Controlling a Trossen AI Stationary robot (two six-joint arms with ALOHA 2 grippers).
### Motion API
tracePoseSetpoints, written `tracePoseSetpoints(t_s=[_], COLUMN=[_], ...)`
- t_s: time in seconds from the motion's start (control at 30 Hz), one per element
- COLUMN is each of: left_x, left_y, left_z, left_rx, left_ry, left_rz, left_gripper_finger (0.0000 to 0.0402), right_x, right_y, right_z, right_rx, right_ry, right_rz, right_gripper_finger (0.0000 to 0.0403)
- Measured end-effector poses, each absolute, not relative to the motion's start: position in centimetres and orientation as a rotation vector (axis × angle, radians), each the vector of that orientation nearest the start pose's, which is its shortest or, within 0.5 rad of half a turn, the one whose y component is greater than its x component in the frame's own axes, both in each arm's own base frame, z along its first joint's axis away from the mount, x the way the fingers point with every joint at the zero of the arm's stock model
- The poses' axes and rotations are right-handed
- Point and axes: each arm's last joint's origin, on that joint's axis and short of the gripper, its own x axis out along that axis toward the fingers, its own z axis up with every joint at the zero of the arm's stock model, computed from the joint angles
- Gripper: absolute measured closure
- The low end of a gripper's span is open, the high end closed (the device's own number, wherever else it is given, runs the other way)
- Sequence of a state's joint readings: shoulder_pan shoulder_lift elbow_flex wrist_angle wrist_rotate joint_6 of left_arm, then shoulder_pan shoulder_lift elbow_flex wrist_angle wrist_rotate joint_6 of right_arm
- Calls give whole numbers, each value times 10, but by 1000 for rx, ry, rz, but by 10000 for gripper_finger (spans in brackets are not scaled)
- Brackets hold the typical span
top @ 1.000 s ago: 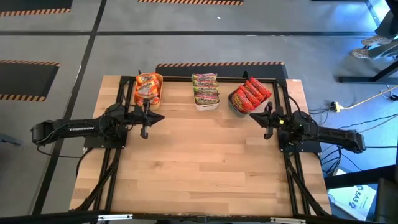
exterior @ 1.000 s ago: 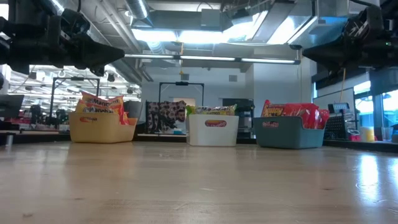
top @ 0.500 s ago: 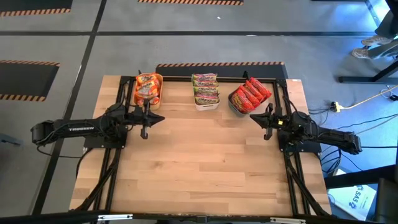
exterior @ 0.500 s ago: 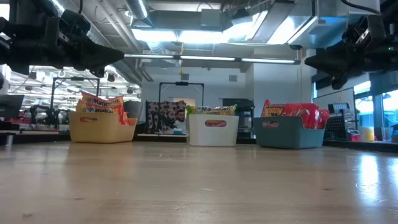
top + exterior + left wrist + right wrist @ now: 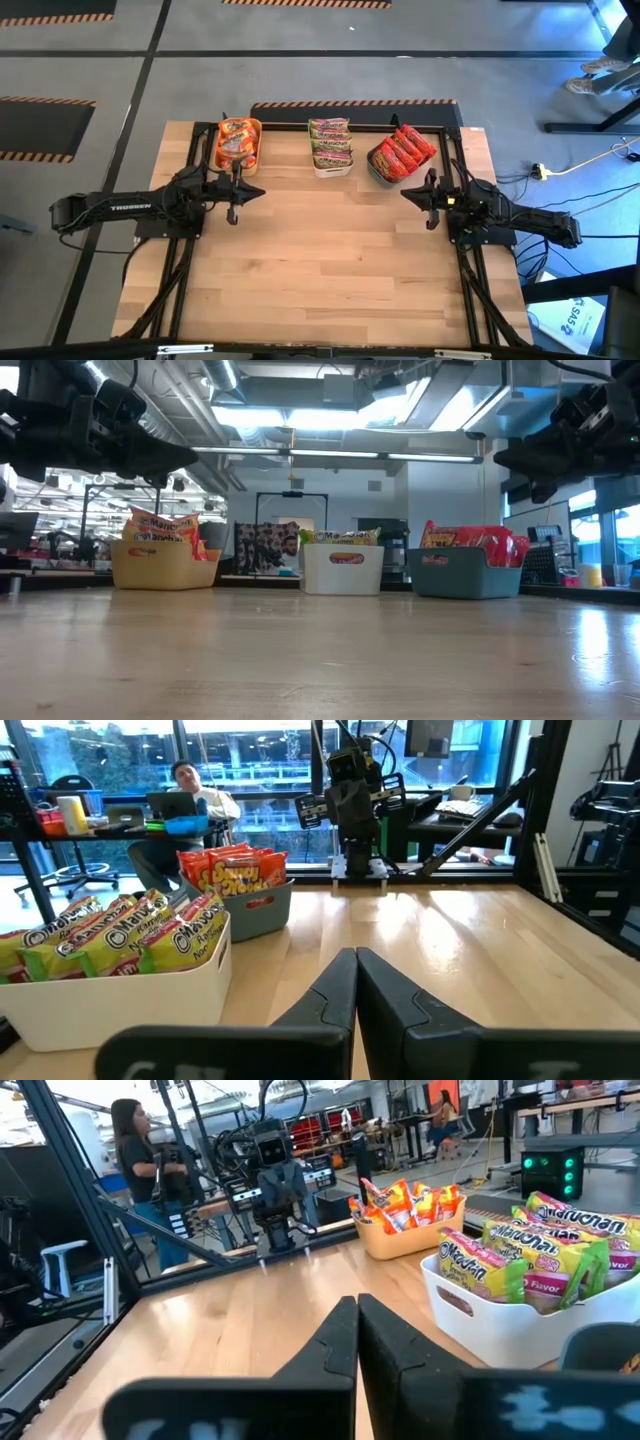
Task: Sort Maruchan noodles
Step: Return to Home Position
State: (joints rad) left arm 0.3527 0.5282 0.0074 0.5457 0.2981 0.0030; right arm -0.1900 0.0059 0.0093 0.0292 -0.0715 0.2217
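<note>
The Maruchan noodles sit sorted in three bins along the table's far edge. Orange packets [image 5: 237, 138] fill the yellow bin [image 5: 163, 565], green-pink packets [image 5: 331, 143] the white bin [image 5: 343, 570], red packets [image 5: 402, 152] the dark grey bin [image 5: 463, 575]. My left gripper [image 5: 262, 190] is shut and empty, held level above the table just near of the yellow bin. My right gripper [image 5: 404, 193] is shut and empty, level above the table just near of the grey bin. In the wrist views the shut fingers [image 5: 356, 982] [image 5: 357, 1330] meet over bare wood.
Bare wooden table [image 5: 330, 270] stretches from the bins to the near edge. A black frame [image 5: 455, 125] runs around the table's sides and back. People show in the room beyond the table in both wrist views.
My right gripper has tipped and turned a little in place, its fingers now sitting slightly lower in the low view. The bins and packets have stayed put.
</note>
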Motion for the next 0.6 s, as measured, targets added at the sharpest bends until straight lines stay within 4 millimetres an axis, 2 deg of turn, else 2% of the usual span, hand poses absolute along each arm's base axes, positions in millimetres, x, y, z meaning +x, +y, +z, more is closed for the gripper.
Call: tracePoseSetpoints(t_s=[0.6], left_x=[125], left_y=[38], left_z=[167], left_rx=[29], left_ry=[0], left_rz=[79], left_gripper_finger=[396], right_x=[96], right_y=[-16], right_z=[169], right_rx=[219], right_ry=[-43], right_rz=[-115], right_gripper_finger=[403])
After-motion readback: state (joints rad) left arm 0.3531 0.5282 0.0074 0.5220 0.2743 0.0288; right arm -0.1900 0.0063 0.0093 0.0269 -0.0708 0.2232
